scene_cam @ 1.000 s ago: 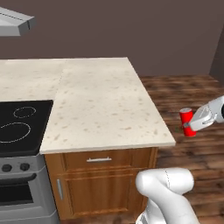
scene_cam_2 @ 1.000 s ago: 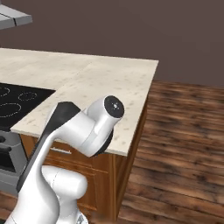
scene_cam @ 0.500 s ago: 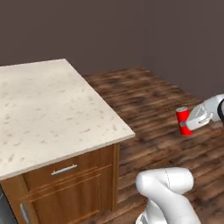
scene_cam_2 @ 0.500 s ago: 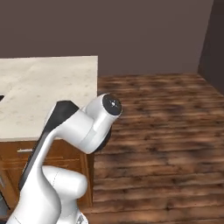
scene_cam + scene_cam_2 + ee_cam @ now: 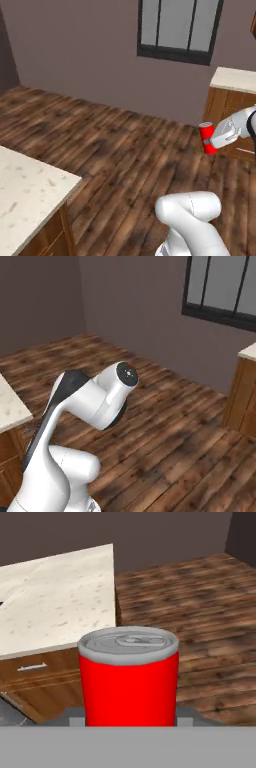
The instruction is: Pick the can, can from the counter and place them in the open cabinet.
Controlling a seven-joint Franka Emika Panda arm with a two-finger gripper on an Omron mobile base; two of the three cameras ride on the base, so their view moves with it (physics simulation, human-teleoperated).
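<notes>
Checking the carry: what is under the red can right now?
The red can hangs in the tool, with wooden floor far below it. Its underside and the fingertips are hidden in the hand view.

A dark wood plank floor (image 5: 115, 145) runs across the room to a plain grey-brown wall (image 5: 75, 45). A window (image 5: 180, 27) with a dark frame and vertical bars is set in that wall, its sill well above the floor. Below and to the right of the window stands a brown wooden unit (image 5: 227, 117) with a pale top, against the wall. The right base view shows the same window (image 5: 222, 288) at its upper right.
</notes>
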